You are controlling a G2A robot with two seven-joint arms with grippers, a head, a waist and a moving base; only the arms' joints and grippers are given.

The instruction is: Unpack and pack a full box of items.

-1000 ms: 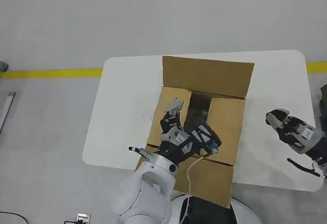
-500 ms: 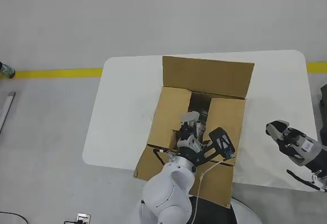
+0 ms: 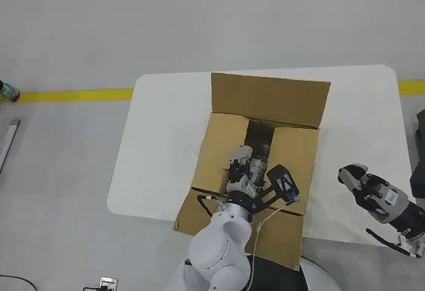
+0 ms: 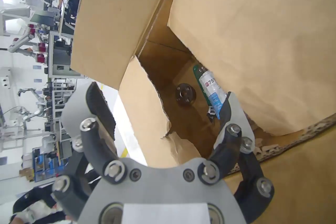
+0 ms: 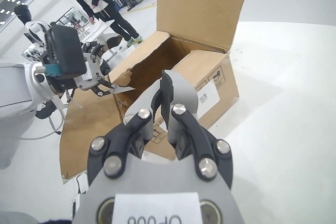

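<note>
Left wrist view: spread left gripper (image 4: pixel 162 92) is held over the cardboard box (image 4: pixel 249 38); the tube (image 4: pixel 210 88) inside is laid pointing toward it.

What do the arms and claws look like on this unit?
The left arm has a white rounded shell. The left claw and right claw share grey metal fingers, black ribbed pads, black linkage bars, silver bolts, and a white printed label on each base plate. The left wrist carries a black camera box with a teal connector and a white cable.
</note>
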